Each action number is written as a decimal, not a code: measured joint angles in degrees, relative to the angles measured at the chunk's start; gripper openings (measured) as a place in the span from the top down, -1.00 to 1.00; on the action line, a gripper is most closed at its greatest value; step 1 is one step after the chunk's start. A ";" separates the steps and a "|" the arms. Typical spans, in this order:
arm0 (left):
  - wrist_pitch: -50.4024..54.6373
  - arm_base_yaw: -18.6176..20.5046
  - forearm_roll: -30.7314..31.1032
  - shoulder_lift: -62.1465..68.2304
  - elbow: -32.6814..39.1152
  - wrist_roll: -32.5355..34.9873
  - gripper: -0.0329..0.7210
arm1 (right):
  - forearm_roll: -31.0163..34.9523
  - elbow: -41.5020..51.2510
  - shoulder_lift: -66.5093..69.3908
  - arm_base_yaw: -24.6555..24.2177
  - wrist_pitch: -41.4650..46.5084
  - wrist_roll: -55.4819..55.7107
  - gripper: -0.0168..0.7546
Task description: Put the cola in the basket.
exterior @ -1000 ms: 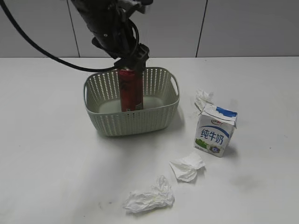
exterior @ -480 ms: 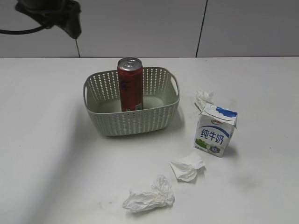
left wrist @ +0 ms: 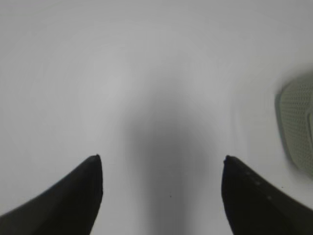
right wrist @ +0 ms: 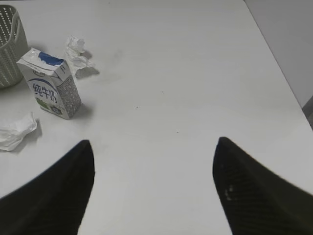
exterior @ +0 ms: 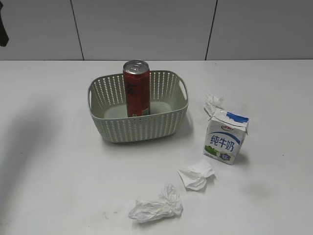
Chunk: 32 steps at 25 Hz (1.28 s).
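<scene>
**Cola upright in the basket, both grippers spread and empty**

Cola [exterior: 137, 88] stands upright inside the basket [exterior: 146, 128], toward its middle and near the front wall, its silver top rising above the rim. Nothing touches the can. The basket sits on the white table [exterior: 58, 161], left of the milk carton [exterior: 225, 136], which stands upright and apart from it.

Three crumpled tissues lie on the table: one [exterior: 212, 104] just behind the carton, one [exterior: 196, 175] in front of it, and the largest [exterior: 156, 207] nearer the front edge of the exterior view.

In the left wrist view, the left gripper [left wrist: 161, 161] hangs over bare table with its two dark fingers set wide apart and nothing between them; a corner of the basket [left wrist: 297, 125] shows at the right edge, blurred. In the right wrist view, the right gripper [right wrist: 154, 144] is likewise spread wide and empty, above bare table, well apart from the carton [right wrist: 50, 83] and the basket's edge [right wrist: 10, 44] at the far left. Only a dark bit of the left gripper appears in the exterior view, at the top left edge.
</scene>
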 joint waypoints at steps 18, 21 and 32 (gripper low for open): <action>-7.79 0.05 -2.12 -31.36 45.14 1.94 -0.59 | 0.00 0.00 0.00 0.00 0.00 0.00 -0.52; -9.94 0.05 -2.12 -38.38 48.34 3.06 -0.59 | 0.00 0.00 0.00 0.00 0.00 0.00 -0.52; -14.41 0.05 -2.38 -60.62 59.80 6.48 -0.49 | 0.00 0.00 0.00 0.00 0.00 0.00 -0.52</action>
